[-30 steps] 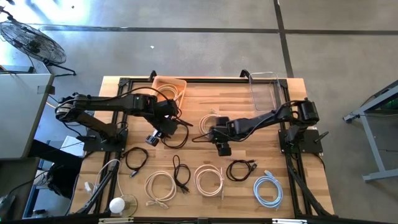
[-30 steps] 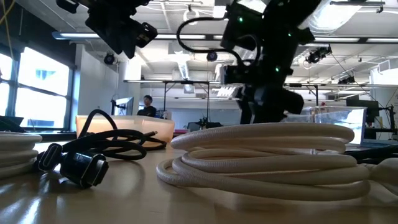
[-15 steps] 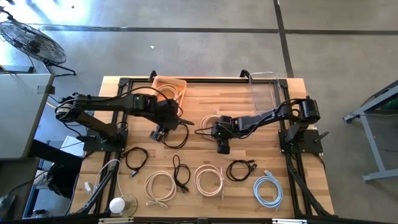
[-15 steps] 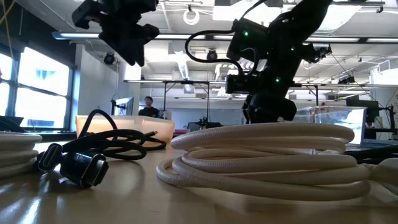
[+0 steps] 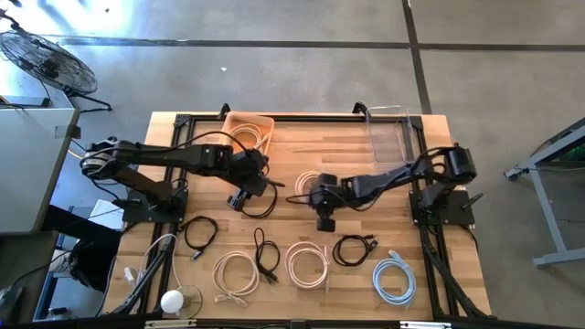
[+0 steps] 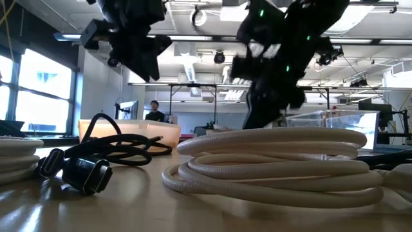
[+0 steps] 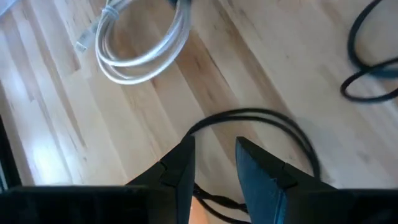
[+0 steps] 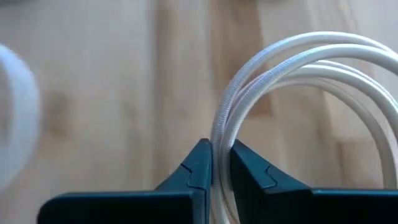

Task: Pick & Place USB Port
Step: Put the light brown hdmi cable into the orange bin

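Observation:
My left gripper [image 5: 240, 196] hangs above the middle of the table, part open over a black cable [image 5: 262, 203]. The cable's loop [image 7: 280, 124] shows past the fingers in the left wrist view. My right gripper [image 5: 315, 195] stands over a white coiled cable [image 5: 309, 178] right of the centre and is shut on its strands [image 8: 221, 149]. In the low view both grippers show up high, left [image 6: 136, 48] and right [image 6: 264, 106], behind a near white coil. Which cable carries the USB port I cannot tell. My left gripper has the black cable [image 7: 214, 200] beneath its two parted fingers, which come from above and point down. The loop runs out past the fingers, over the table. The cable rests on the wood. My right gripper pinches the white coil's bundled strands [image 8: 221, 163] at the coil's rim between its two fingers [image 8: 200, 167]. The fingers come from above and lie across the strands. The coil curves away over the wood; whether it is lifted I cannot tell.
An orange basket [image 5: 249, 128] with a white cable stands at the far edge, a clear bin [image 5: 388, 135] to its right. Several coiled cables lie along the near side: black [image 5: 201, 233], white [image 5: 236, 272], black [image 5: 265, 254], white [image 5: 306, 263], black [image 5: 354, 249], pale blue [image 5: 393, 277].
My left gripper has gone a little toward the table's right. My right gripper has tipped over the white coil and shifted slightly toward the table's left.

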Robot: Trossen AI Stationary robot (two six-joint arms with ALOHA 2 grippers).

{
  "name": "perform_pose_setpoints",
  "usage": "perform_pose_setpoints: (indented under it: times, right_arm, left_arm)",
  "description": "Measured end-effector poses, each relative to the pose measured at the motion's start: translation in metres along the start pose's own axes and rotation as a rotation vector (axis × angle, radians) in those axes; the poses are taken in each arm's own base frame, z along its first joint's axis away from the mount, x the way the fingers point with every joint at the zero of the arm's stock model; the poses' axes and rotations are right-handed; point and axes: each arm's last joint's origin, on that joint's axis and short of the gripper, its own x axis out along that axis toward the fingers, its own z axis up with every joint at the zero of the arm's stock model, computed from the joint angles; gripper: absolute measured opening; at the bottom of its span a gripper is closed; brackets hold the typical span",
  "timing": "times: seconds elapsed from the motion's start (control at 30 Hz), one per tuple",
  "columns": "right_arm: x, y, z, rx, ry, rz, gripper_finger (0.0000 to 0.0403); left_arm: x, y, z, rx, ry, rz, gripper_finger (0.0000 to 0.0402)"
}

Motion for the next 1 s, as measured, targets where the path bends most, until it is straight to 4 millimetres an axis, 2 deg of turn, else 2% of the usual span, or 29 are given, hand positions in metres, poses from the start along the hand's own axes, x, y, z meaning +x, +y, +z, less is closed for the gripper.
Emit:
perform_pose_setpoints:
  times: [0.17, 0.33, 0.47, 0.63, 0.73, 1.0]
  right_arm:
    - [-0.031, 0.021, 0.019, -0.032, -0.172, 0.131, 0.0029]
    - [-0.057, 0.033, 0.030, -0.060, -0.295, 0.224, 0.0029]
    - [-0.063, 0.039, 0.032, -0.073, -0.325, 0.240, 0.0029]
    - [-0.064, 0.046, 0.030, -0.087, -0.316, 0.253, 0.0029]
    - [-0.065, 0.049, 0.029, -0.094, -0.317, 0.260, 0.0029]
    - [-0.065, 0.050, 0.029, -0.097, -0.311, 0.264, 0.0029]
  left_arm:
    - [0.008, -0.001, -0.001, 0.120, -0.047, 0.028, 0.0110]
    - [0.010, 0.003, 0.008, 0.264, -0.205, 0.064, 0.0110]
    - [0.009, 0.005, 0.015, 0.334, -0.305, 0.065, 0.0111]
    - [0.008, 0.008, 0.015, 0.311, -0.275, 0.128, 0.0114]
    - [0.008, 0.009, 0.015, 0.281, -0.252, 0.149, 0.0135]
    - [0.010, 0.011, 0.019, 0.258, -0.295, 0.157, 0.0238]
